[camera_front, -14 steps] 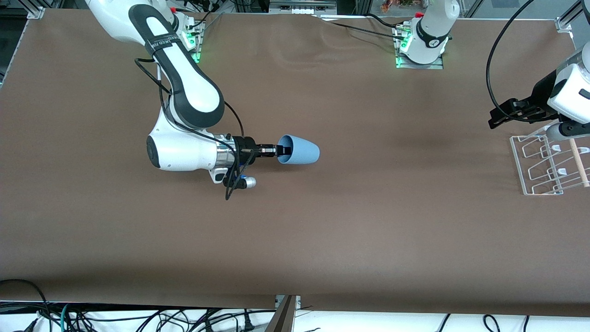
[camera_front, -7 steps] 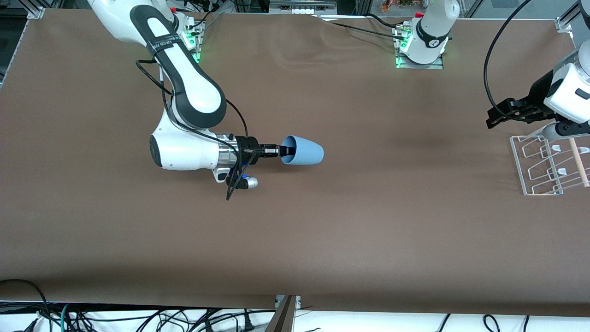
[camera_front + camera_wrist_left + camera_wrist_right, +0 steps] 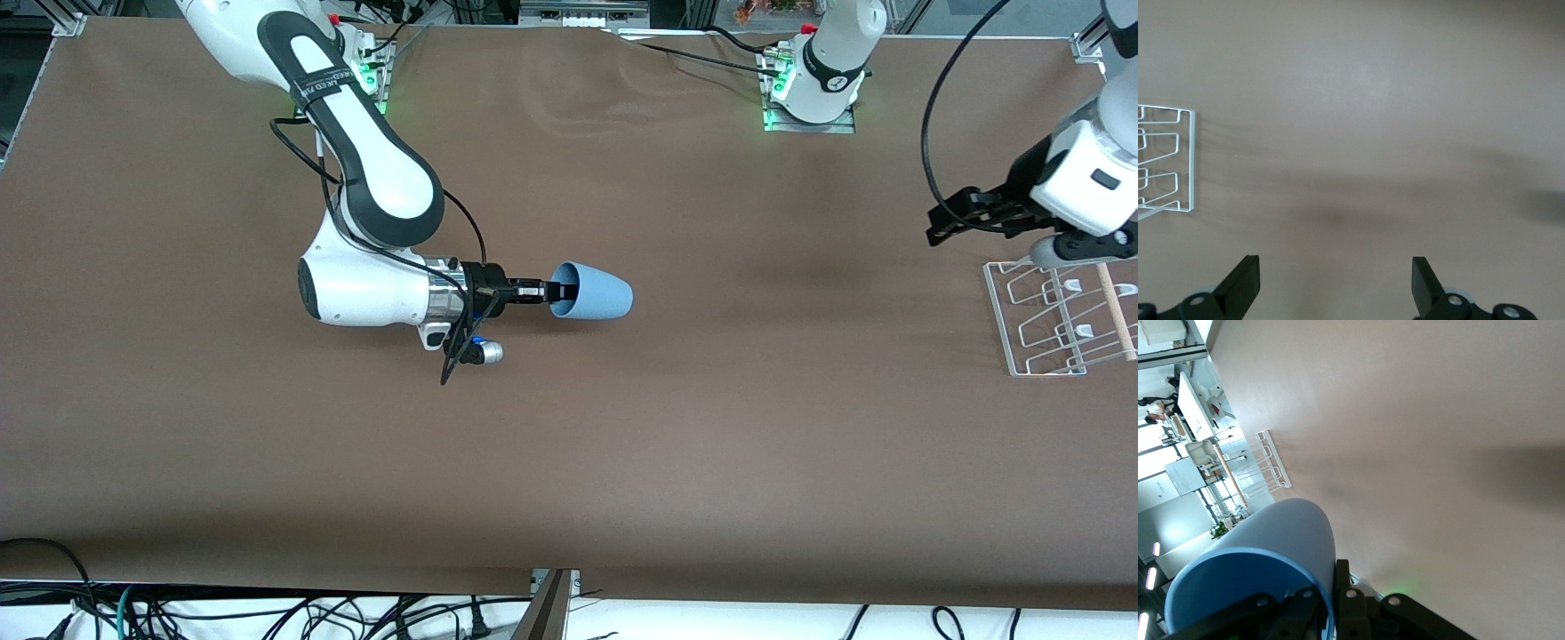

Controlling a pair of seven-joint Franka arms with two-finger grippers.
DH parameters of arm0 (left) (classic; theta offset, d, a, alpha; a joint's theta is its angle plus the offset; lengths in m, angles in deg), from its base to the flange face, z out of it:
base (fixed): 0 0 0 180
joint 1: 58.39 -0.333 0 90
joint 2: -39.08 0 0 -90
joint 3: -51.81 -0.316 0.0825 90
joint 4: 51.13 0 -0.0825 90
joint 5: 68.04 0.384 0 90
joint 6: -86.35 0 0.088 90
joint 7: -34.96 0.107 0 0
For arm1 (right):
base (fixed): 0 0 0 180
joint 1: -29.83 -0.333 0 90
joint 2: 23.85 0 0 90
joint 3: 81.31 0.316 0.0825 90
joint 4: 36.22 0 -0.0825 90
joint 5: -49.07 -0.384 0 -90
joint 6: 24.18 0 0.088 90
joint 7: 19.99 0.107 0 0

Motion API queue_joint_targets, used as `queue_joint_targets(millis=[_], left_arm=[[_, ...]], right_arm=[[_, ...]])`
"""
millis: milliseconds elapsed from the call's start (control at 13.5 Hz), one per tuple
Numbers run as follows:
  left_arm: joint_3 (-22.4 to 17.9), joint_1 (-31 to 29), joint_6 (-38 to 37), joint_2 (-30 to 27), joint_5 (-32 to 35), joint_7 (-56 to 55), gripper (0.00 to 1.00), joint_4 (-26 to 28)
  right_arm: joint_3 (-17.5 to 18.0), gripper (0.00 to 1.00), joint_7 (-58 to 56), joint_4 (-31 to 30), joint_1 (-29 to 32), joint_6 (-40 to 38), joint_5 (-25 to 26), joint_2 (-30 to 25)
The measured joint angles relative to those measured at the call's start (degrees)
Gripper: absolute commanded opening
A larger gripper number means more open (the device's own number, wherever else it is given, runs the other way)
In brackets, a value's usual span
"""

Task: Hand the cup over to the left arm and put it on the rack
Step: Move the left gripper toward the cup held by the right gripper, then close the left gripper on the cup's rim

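I've got one light-blue cup [image 3: 594, 291] up in the air over the middle of the counter [image 3: 569, 444], tilted on its side, and the right claw [image 3: 553, 291] is pinching its rim wall, one finger inside the mouth and one outside. In the right wrist view the cup [image 3: 1265, 567] fills the foreground, with the black fingers clamped on the lip.

The thing that matters now: the cup's long axis slants, base end lower, along the length of the counter, mouth toward the right arm's wrist and closed base pointing toward the left arm's end. So the free base is what I'd offer to the other arm, and my read is that the handover is not yet begun, with a wide gap of bare counter between the two claws.

Toward that end of the counter, the left claw [image 3: 944, 220] hangs in the air just beside the rack [image 3: 1049, 324], fingers spread wide and holding nothing; its wrist view shows both fingertips [image 3: 1243, 283] apart over bare brown surface, with a corner of the rack [image 3: 1168, 163] at the edge.

Count: one cup, one white wire rack with a pale wooden rod [image 3: 1115, 311], two arms. The right arm is the one on the cup; the left is well apart from it.
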Motion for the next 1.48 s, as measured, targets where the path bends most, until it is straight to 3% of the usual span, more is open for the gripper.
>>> queue_joint_targets(millis=[370, 518, 814, 1035, 1257, 1479], left_arm=[[6.7, 2.7, 0.6, 3.5, -3.7, 1.5, 1.0, -1.6], [8.3, 5.1, 4.1, 5.6, -6.7, 6.8, 1.0, -2.2], [8.7, 13.3, 16.9, 8.6, -7.3, 16.1, 1.0, 0.3], [8.8, 16.2, 25.3, 9.5, -7.3, 27.5, 1.0, 3.7], [8.7, 17.1, 29.7, 11.4, -6.3, 36.0, 1.0, 4.7], [8.7, 18.4, 31.1, 12.4, -3.3, 37.5, 1.0, 4.7]], right_arm=[[0.0, 0.0, 0.0, 0.5, -0.2, 0.5, -2.3, 0.0], [0.0, 0.0, 1.1, 1.8, -0.6, 0.6, -3.5, 0.0], [0.0, 0.0, 3.7, 3.9, -1.4, 0.7, -3.7, 0.2], [0.1, 0.0, 5.1, 5.2, -2.1, 0.9, -3.7, 0.3], [0.1, 0.0, 5.3, 5.5, -2.2, 0.9, -3.7, 0.3], [0.1, 0.0, 5.3, 5.7, -2.2, 0.9, -3.7, 0.6]])
